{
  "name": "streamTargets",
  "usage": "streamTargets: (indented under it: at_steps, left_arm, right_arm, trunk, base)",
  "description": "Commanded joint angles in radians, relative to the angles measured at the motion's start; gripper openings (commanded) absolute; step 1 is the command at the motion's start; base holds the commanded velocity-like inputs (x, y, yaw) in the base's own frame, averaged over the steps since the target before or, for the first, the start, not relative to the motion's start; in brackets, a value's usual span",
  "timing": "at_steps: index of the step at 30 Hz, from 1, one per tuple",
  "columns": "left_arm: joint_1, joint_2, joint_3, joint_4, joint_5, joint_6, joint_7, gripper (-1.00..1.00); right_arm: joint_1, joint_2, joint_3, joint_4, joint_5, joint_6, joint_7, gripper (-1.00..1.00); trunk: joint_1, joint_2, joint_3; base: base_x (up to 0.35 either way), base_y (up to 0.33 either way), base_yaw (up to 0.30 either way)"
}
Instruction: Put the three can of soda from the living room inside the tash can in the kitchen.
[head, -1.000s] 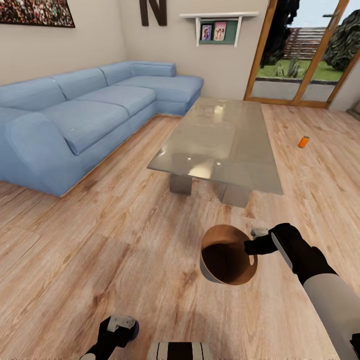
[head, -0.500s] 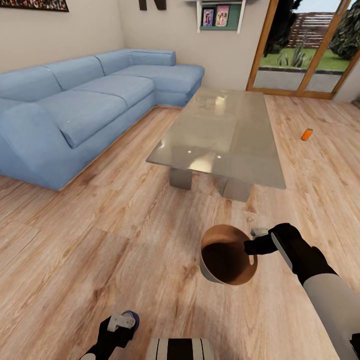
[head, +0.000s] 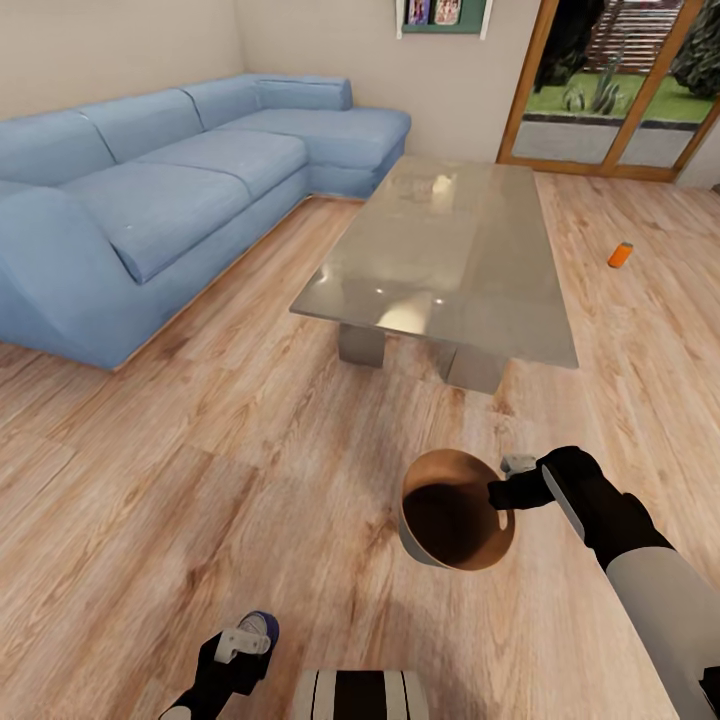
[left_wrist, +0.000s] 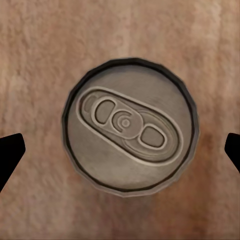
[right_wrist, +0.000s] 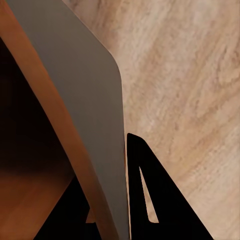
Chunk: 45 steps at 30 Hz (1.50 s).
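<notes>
**Bin in hand, can below the left pincer**

The right pincer (head: 503, 487) is clamped on the rim of the bin (head: 455, 510), one finger (right_wrist: 150, 200) outside the grey wall, and holds it tilted above the wood floor (head: 250, 470) in the living room, short of the long grey coffee table (head: 450, 260). The left pincer (head: 245, 640) hangs low over the floor, spread wide, its dark tips at either edge of the left wrist view with a can (left_wrist: 131, 125) standing upright between them, untouched, grey top facing the camera.

Risks, as I judge them: the bin hangs by a thin rim grip, so a jolt of the base could swing it or slip it free. If the left pincer descends off-centre, a tip could knock the can over and send it rolling. The far can may likewise roll if nudged.

Count: two cans seen, one beneath the left pincer and one (head: 620, 255) standing on the floor past the table's right side, near the glass doors (head: 600, 90); one bin; one sofa (head: 150, 190); one coffee table.
</notes>
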Motion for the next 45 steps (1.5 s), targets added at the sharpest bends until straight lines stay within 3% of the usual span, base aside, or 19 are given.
streamTargets:
  at_steps: [1, 22, 30, 37, 38, 45]
  left_arm:
    - [0.0, 0.0, 0.0, 0.0, 0.0, 0.0, 0.0, 1.0]
    - [0.0, 0.0, 0.001, -0.001, 0.001, 0.0, 0.001, 1.0]
    - [-0.001, -0.001, 0.001, 0.0, 0.004, 0.002, 0.002, 1.0]
    - [0.0, 0.0, 0.001, -0.001, 0.006, 0.0, 0.003, 1.0]
    - [0.0, 0.0, 0.001, -0.001, 0.006, 0.0, 0.003, -1.0]
    - [0.0, 0.0, 0.001, -0.002, 0.006, 0.002, 0.004, -1.0]
  right_arm:
    - [0.0, 0.0, -0.001, 0.0, -0.028, 0.006, 0.007, -1.0]
    - [0.021, 0.0, -0.002, -0.043, -0.017, 0.006, 0.006, -1.0]
    - [0.022, 0.0, -0.002, -0.043, -0.017, 0.006, 0.006, -1.0]
    - [0.022, 0.0, -0.002, -0.043, -0.02, 0.006, 0.006, -1.0]
    - [0.022, 0.0, -0.002, -0.043, -0.02, 0.006, 0.006, -1.0]
    - [0.021, 0.0, -0.002, -0.043, -0.023, 0.006, 0.007, -1.0]
  trunk:
    - [0.0, 0.0, -0.001]
    - [0.0, 0.0, -0.006]
    - [0.003, -0.002, -0.037]
    - [0.003, -0.002, -0.043]
    - [0.003, -0.002, -0.043]
    - [0.003, -0.002, -0.044]
  base:
    - [0.0, 0.0, 0.0]
    - [0.059, 0.0, 0.0]
    - [0.001, 0.0, 0.0]
    - [0.0, 0.0, 0.0]
    - [0.0, 0.0, 0.0]
    - [0.0, 0.0, 0.0]
